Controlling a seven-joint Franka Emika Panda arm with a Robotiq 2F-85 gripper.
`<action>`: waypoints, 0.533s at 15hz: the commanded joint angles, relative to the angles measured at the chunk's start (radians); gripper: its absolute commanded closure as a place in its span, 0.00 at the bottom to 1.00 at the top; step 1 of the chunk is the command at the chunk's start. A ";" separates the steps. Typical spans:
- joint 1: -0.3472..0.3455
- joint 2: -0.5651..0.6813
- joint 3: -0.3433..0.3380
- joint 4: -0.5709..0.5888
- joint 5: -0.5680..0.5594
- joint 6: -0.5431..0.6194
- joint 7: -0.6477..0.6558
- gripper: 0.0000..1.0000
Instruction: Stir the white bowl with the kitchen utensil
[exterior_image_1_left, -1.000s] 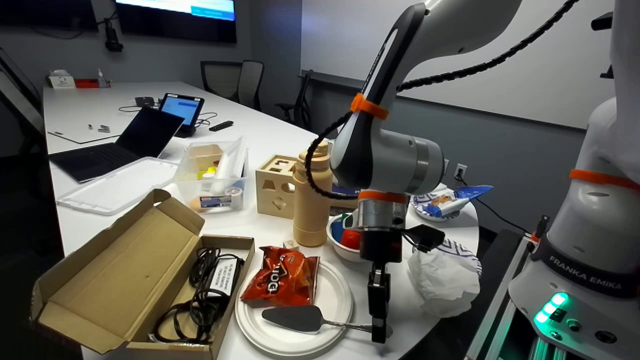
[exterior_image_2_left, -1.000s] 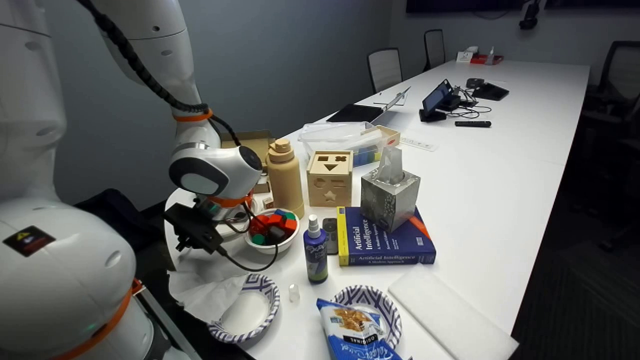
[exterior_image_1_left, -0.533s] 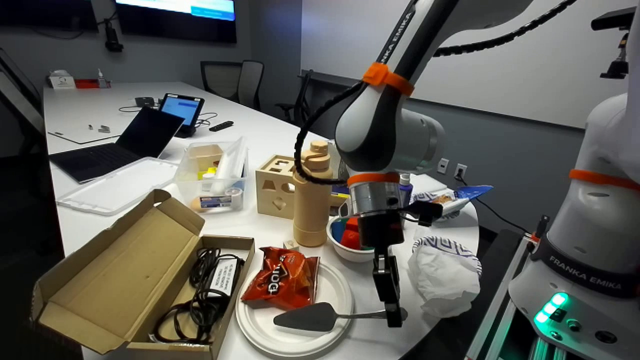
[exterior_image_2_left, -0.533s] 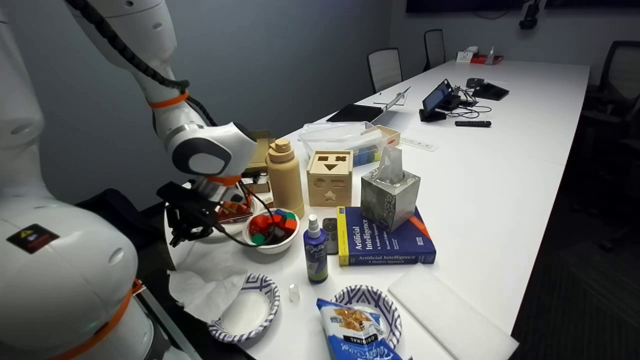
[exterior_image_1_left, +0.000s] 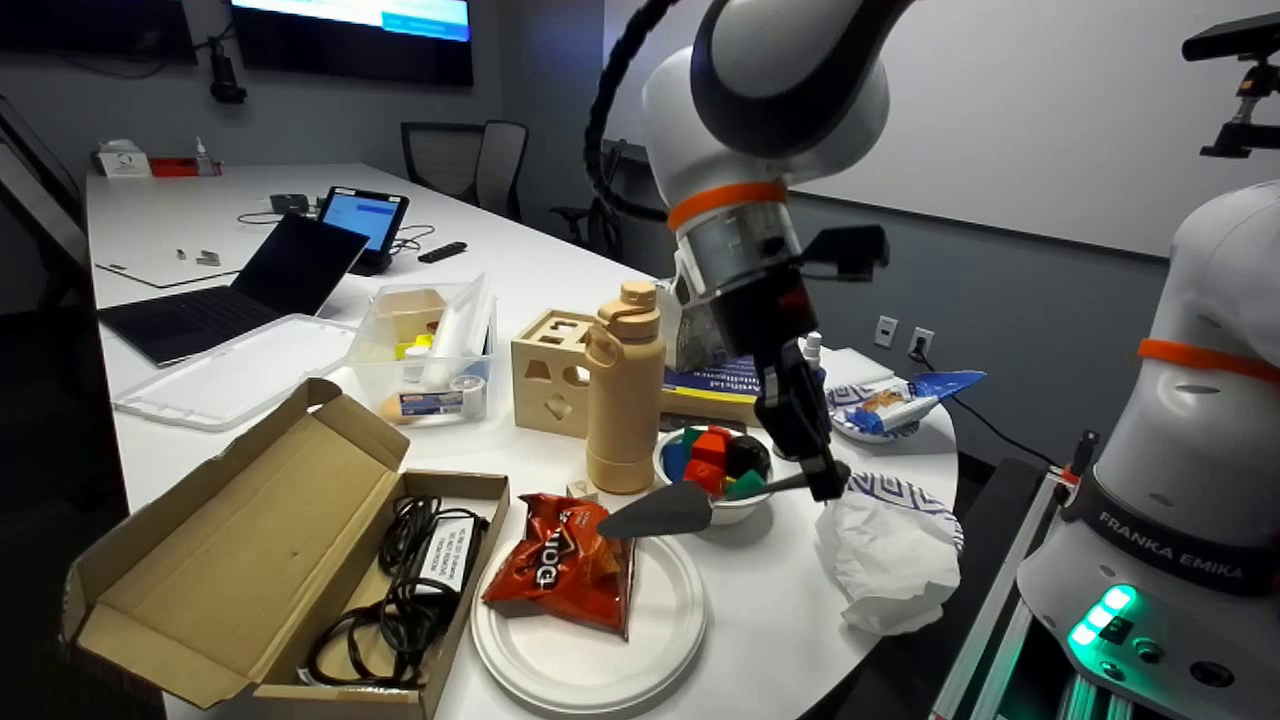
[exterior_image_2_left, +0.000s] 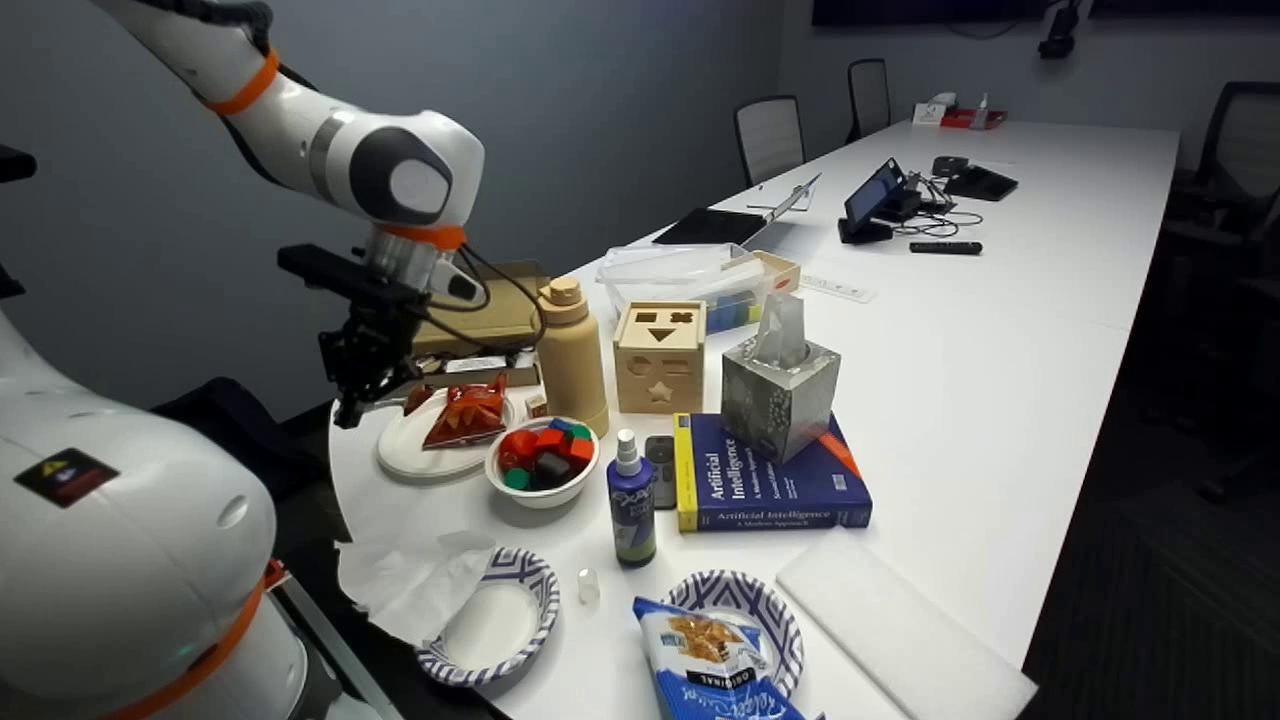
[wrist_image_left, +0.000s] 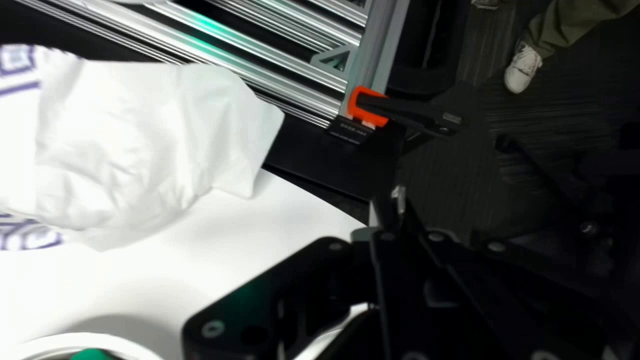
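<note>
In an exterior view, the Panda's forearm is sloped down to the wrist joint, beneath which the Robotiq tool is hung. In both exterior views the tool is tilted, its fingers directed downward and angled toward the base. In the wrist view they are seen pressed close together. Green lights are lit on the base.

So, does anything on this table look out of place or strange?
Yes, two things. The crumpled white sheet looks askew: it spreads past a patterned dish and seems to overhang the edge of the table. And the white bowl holds coloured blocks rather than food, odd for stirring.
</note>
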 joint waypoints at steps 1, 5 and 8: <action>-0.037 -0.028 -0.009 0.118 -0.149 -0.199 0.207 0.99; -0.073 0.066 -0.014 0.190 -0.240 -0.313 0.345 0.99; -0.089 0.130 -0.024 0.215 -0.289 -0.369 0.433 0.99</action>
